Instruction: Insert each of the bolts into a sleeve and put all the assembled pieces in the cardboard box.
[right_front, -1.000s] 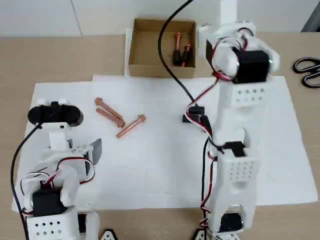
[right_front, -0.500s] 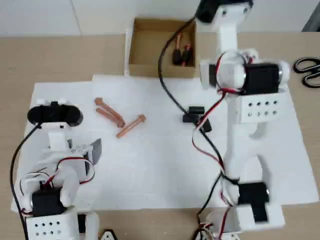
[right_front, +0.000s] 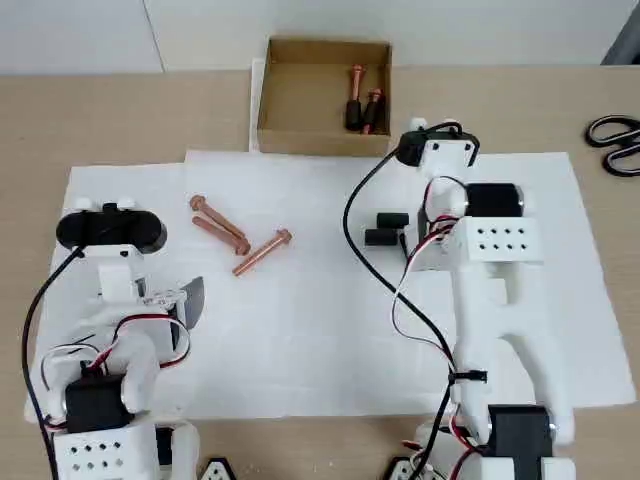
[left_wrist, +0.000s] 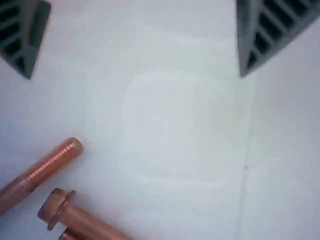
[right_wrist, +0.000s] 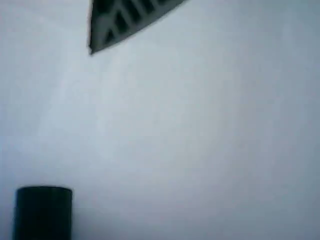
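left fingers (left_wrist: 270, 25) apart (box (right_front: 300, 95) holds bolts (right_front: 357, 82))

You see just part of the scissors (right_front: 612, 140) at the right edge of the worktop (right_front: 100, 110); the picture cuts them. In the left wrist view one bolt (left_wrist: 42, 170) and a second bolt (left_wrist: 82, 224) run off the picture. In the right wrist view a blurry black sleeve (right_wrist: 44, 212) is cut off too.

I drive the left arm (right_front: 115, 285) and the right arm (right_front: 495, 310): white printed shells with rounded joints, black servo blocks (right_front: 492, 198) between them, panels (right_front: 490, 240) drilled with rows of small holes. Thin red, white and black wires (right_front: 410, 262) loop from joint to joint. The left tool (left_wrist: 134, 76) has dark grey, ribbed fingers (left_wrist: 270, 30).
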